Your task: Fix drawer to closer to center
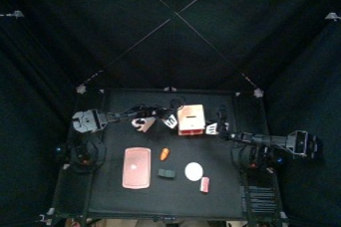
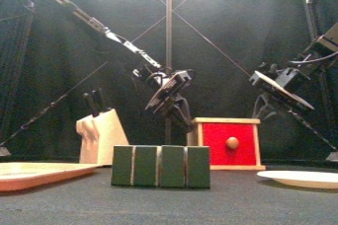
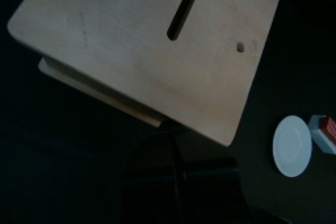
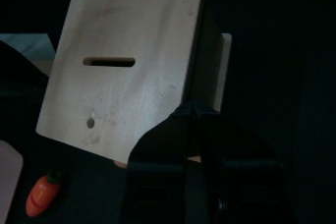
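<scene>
The drawer is a small orange-red box with a pale top, standing right of the table's middle near the back. Seen from the front, the drawer shows a red face with a round knob. My left gripper hangs shut close to its left side, above table level. Its wrist view looks down on the drawer's pale slotted panel. My right gripper is at the drawer's right edge, just above its top corner, jaws partly shut. Whether they touch the slotted panel is too dark to see.
A wooden knife block stands left of the drawer. In front lie a pink tray, a small orange piece, a dark green block, a white plate and a small white-and-red item.
</scene>
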